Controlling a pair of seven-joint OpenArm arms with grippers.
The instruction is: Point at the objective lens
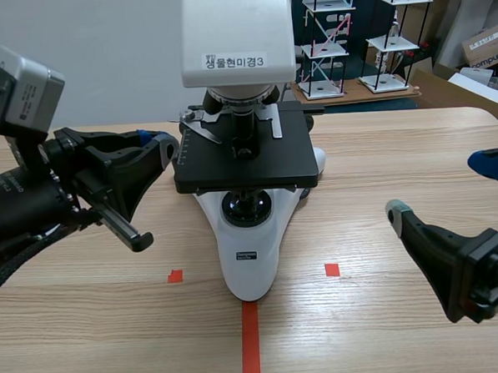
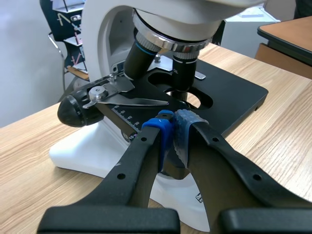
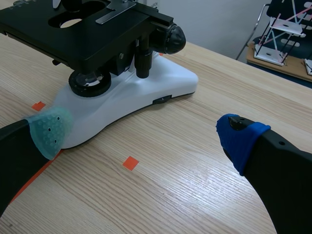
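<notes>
We see the objective lens (image 2: 185, 73) hanging under the head of the microscope (image 1: 250, 270), over the hole in the black stage (image 1: 289, 163), about the middle of the table (image 1: 397, 145). Our left gripper (image 2: 174, 127) has its fingers pressed together with the pads meeting and its tips just beside the stage's left edge. In the scene view the lens sits at about three o'clock from those tips, near but apart, and from the wrist camera it stands straight ahead of them. Our right gripper (image 3: 144, 134) is spread wide with nothing between its fingers, between three and four o'clock from the lens and well apart from the microscope.
</notes>
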